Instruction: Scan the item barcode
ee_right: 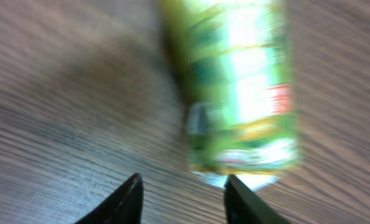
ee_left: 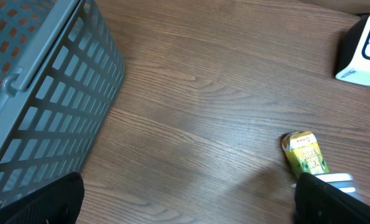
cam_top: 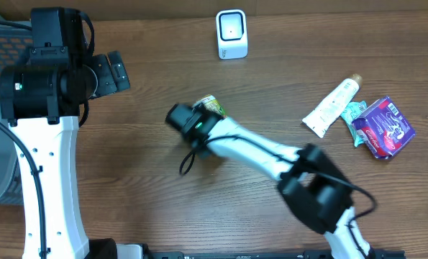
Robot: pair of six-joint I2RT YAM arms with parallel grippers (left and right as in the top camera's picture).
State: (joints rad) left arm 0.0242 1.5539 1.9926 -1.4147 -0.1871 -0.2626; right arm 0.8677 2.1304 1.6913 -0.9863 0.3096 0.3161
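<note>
Overhead, the green carton lies on the table on the robot's side of the scanner, well apart from it, with the right arm reaching in beside it. In the right wrist view the right gripper stands partly spread, nothing between its fingers, and the blurred carton lies just past their tips. The left gripper is spread wide and empty, farther from the scanner than the carton.

The barcode does not appear to have met the scanner's window. The step in hand looks like handling the carton at the table, though whether to take it or leave it cannot be told. A scan would call for a firm hold across the carton's narrow sides, a lift, and a turn that brings the barcode face toward the scanner.

Brown wood grain covers the table. A grey basket sits far to the scanner's left; a tube and a purple packet lie to its right. Little of the room shows.
</note>
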